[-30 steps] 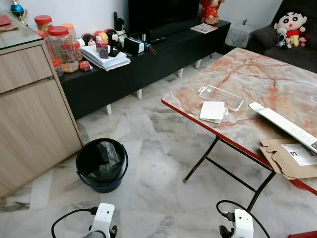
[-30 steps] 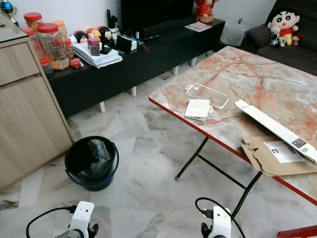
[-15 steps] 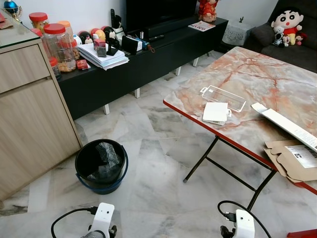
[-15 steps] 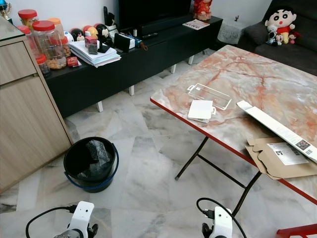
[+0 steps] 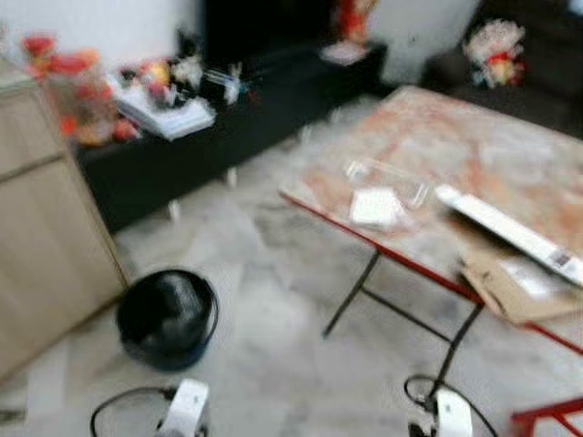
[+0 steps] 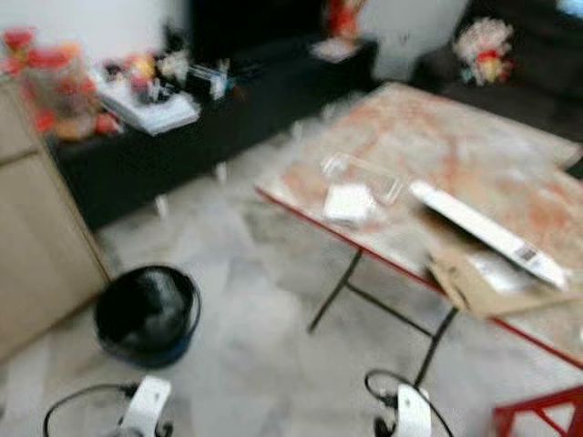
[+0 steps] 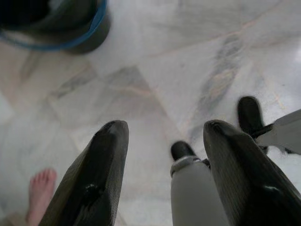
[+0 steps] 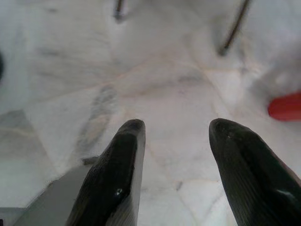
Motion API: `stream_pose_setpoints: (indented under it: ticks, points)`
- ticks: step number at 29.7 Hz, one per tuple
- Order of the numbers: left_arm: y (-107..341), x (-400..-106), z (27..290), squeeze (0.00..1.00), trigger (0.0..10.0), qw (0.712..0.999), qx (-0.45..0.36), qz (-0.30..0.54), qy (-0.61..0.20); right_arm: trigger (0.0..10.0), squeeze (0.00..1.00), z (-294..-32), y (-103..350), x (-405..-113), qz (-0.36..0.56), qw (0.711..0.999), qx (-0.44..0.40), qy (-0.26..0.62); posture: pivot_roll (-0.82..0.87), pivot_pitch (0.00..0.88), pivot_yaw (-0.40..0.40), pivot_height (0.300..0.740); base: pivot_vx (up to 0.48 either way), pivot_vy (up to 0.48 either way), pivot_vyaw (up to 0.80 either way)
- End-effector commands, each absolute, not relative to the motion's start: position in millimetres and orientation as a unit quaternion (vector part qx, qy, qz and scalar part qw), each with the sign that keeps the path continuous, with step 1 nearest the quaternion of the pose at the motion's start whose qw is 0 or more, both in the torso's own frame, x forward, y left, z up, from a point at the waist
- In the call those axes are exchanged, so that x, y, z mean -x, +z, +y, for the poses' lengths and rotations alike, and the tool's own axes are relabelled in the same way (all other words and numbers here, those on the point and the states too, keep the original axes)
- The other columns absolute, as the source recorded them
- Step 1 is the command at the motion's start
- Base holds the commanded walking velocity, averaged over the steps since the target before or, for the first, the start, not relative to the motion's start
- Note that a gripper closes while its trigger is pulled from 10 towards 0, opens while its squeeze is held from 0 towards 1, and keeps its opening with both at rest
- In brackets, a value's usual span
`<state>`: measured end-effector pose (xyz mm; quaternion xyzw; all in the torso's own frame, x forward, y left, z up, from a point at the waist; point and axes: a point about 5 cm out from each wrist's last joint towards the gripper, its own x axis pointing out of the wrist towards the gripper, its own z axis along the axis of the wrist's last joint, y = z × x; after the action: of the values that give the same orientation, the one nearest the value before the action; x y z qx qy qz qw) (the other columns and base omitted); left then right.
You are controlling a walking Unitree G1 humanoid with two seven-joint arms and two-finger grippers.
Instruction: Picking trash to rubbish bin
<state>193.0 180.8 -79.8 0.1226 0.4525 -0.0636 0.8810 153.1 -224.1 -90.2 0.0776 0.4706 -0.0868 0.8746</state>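
Both arms hanging low and idle, a walking posture: left gripper [image 7: 162, 155] spread and empty above pale marble floor [image 7: 155, 80], right gripper [image 8: 174, 155] likewise parted, grasping nothing. Trash waiting on the pink-veined marble folding table [image 5: 474, 146]: small white flat packet [image 5: 375, 207], clear plastic tray [image 5: 387, 173], brown cardboard sheet [image 5: 515, 282]. Round black bin with blue rim [image 5: 167, 317] standing on the floor beside the table, well apart from the trash. Compared with half a second ago, whole view blurred and shifted — camera motion, not the things.

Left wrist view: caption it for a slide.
Open left gripper hanging above marble floor, black bin just ahead.
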Motion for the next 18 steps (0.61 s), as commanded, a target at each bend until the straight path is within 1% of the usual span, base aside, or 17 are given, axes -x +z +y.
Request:
stream_pose_setpoints:
  ticks: [1,6,18]
  points:
    - [-82,-190,177,0.00,10.0,0.876,-0.124,0.460,-0.072,10.0,0.00,-222,-88,-161,0.463,0.879,-0.075,-0.088,0.01,0.000,-0.078,0.740,0.000,0.000,-0.76]
    - [-80,-194,174,0.00,10.0,0.878,-0.127,0.456,-0.078,10.0,0.00,-215,-86,-169,0.458,0.881,-0.076,-0.085,0.00,0.000,-0.080,0.740,0.000,0.000,-0.76]
    - [-82,-190,178,0.00,10.0,0.877,-0.123,0.460,-0.069,10.0,0.00,-208,-87,-169,0.461,0.879,-0.080,-0.085,0.01,0.017,-0.082,0.740,0.000,0.000,-0.76]
